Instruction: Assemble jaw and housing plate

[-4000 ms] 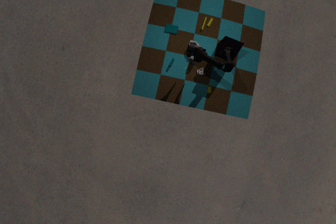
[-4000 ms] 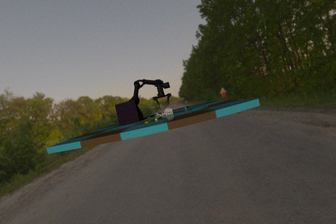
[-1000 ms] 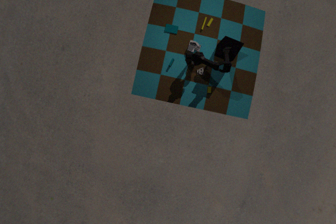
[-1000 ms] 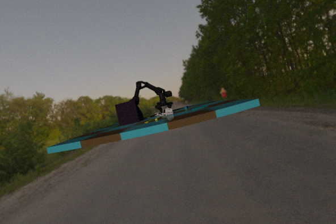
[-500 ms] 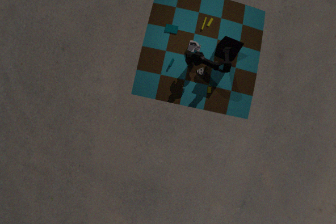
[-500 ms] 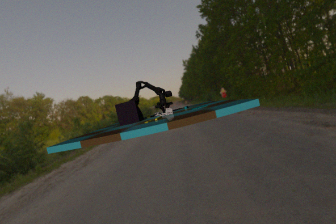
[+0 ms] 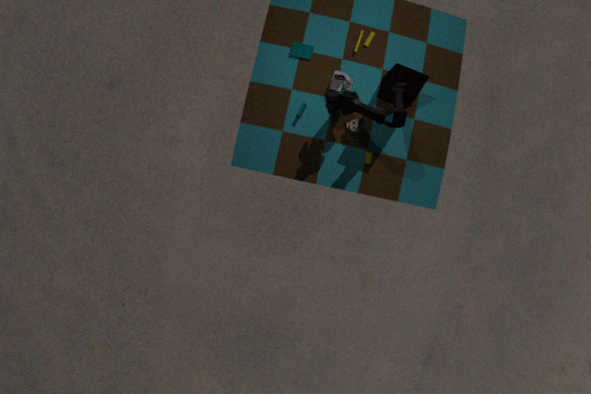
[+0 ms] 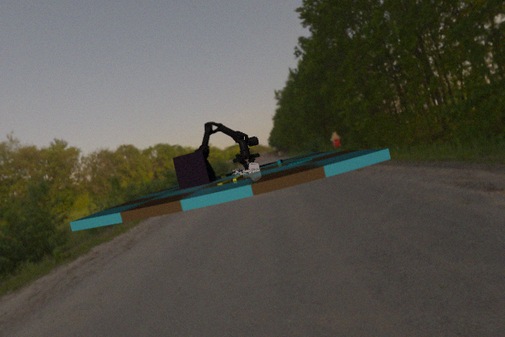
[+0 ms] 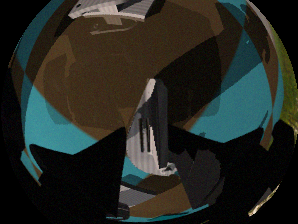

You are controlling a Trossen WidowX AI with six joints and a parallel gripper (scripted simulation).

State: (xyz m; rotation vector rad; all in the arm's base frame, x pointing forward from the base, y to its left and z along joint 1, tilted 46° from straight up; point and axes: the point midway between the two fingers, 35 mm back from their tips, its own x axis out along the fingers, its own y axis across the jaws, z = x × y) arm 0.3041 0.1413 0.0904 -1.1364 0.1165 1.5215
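Note:
My gripper [image 9: 145, 131] [image 8: 246, 164] is partly closed on a pale, upright, slotted piece [image 9: 141, 125], which looks like the loose jaw. A small toothed-looking end shows at its foot. The fingertips are hidden by the arm in the top view. A larger white body [image 7: 341, 82] [image 8: 254, 167] stands beside the gripper. A smaller white part with dark holes [image 7: 352, 125] lies a little apart. In the wrist view a flat white piece [image 9: 112, 7] shows at the top edge, and a grey one [image 9: 137, 196] lies beyond the fingers. The pins and gear mesh cannot be made out.
Two yellow bars [image 7: 358, 42] [image 7: 369, 39] lie at the back, and a yellow block [image 7: 368, 158] near the front. A teal block [image 7: 301, 51] and a teal rod [image 7: 301, 111] lie to the left. A black box [image 7: 411, 78] stands by the arm's base on the checkered board [image 7: 257, 148].

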